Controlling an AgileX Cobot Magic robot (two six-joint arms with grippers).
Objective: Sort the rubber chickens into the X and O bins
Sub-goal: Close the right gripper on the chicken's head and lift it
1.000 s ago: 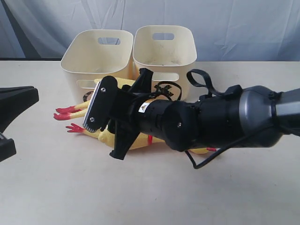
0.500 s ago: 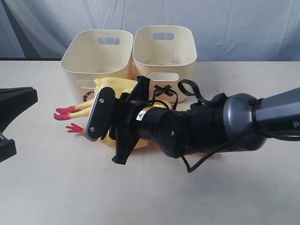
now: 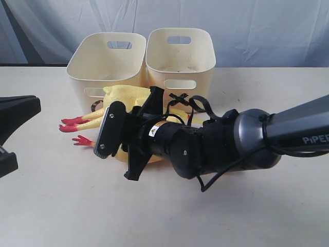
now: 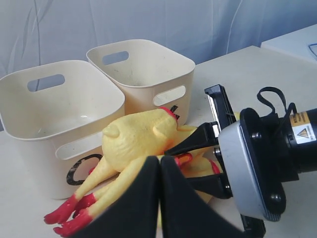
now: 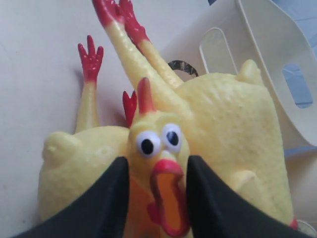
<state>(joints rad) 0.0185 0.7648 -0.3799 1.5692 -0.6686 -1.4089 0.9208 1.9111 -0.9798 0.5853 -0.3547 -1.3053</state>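
Black right arm (image 3: 205,146) blocks most of the yellow rubber chickens (image 3: 123,95) piled on the counter (image 3: 61,206); their number cannot be counted. The black O (image 3: 95,106) on the left cream plastic tub (image 3: 103,62) is half hidden behind them. The black left arm (image 3: 15,116) is cut off at the exterior view's edge.

Bright, even lighting, soft shadows, and slight blur up close.
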